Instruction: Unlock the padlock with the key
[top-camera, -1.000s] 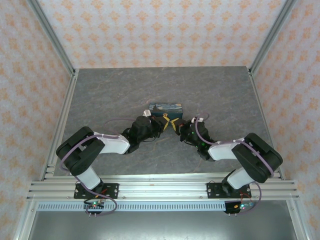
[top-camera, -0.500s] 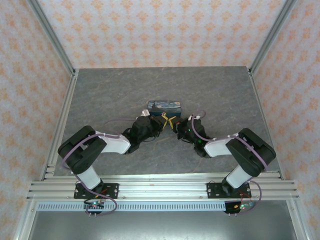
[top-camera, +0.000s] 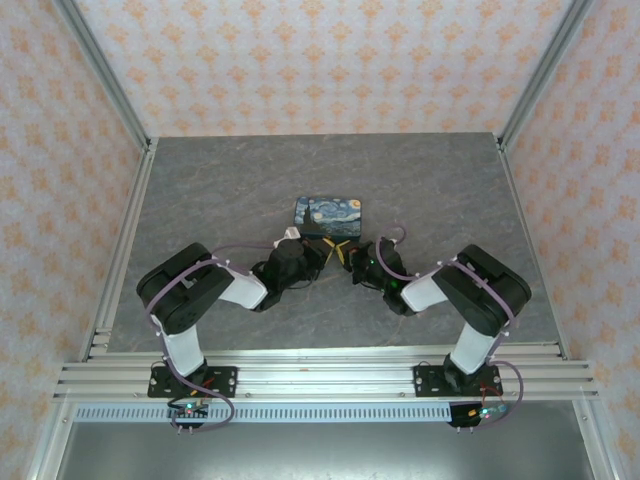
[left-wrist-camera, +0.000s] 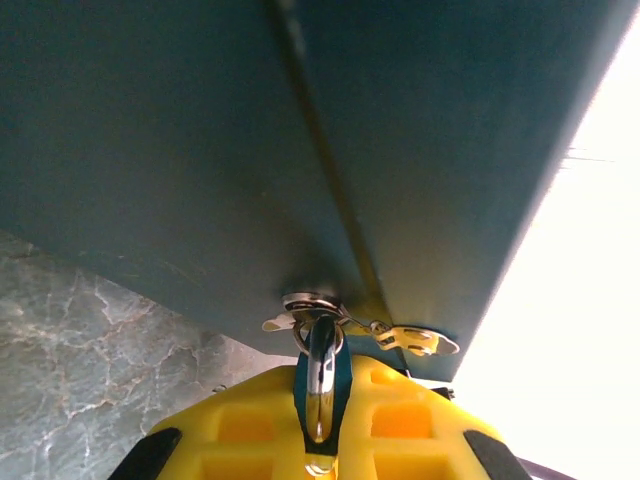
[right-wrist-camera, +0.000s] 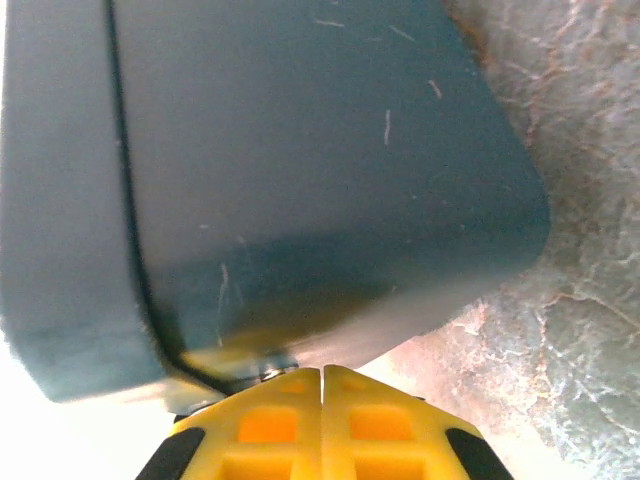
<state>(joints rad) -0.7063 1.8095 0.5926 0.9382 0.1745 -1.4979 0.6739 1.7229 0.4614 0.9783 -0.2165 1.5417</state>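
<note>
Pinching the padlock (left-wrist-camera: 320, 350) in closed yellow fingers, left gripper (left-wrist-camera: 320, 390) holds its silver shackle at a round fitting (left-wrist-camera: 310, 300) on the teal side of the tin box, right gripper (right-wrist-camera: 322, 385) pressed fully closed, tips touching the block's lower edge; overhead view adds the starry-night top, both grippers meeting at its near edge.

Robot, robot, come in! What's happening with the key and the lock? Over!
Left gripper shut on the padlock, at the box's teal side. Right gripper shut, at the box's edge. Nothing blocking.
</note>
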